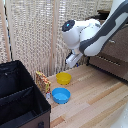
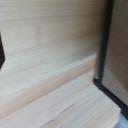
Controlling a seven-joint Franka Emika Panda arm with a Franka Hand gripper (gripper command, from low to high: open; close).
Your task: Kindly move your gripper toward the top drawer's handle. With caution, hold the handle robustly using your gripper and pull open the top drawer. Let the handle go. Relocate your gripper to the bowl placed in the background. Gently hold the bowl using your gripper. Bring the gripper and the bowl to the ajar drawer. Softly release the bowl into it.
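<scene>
Exterior view: gripper (image 1: 71, 61) hangs above the yellow bowl (image 1: 63, 78), clear of it; finger state can't be told. Blue bowl (image 1: 61, 95) lies just beside, black bin (image 1: 20, 97) at the exterior view's left. Top drawer (image 1: 111, 60) on the right, handle (image 1: 108, 60) blurry. No readable writing.
Wrist view: only wooden floor (image 2: 50, 60), a dark edge and a black fingertip.

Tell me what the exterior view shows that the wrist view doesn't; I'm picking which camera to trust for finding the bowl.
Only the exterior view shows the yellow bowl, the light blue bowl, the black bin, and the dresser's drawer handle. Only the wrist view shows a close-up of a dark vertical edge beside a brown panel; neither bowl appears there, but a black fingertip shows at the left edge. Both share the light wooden floor.
</scene>
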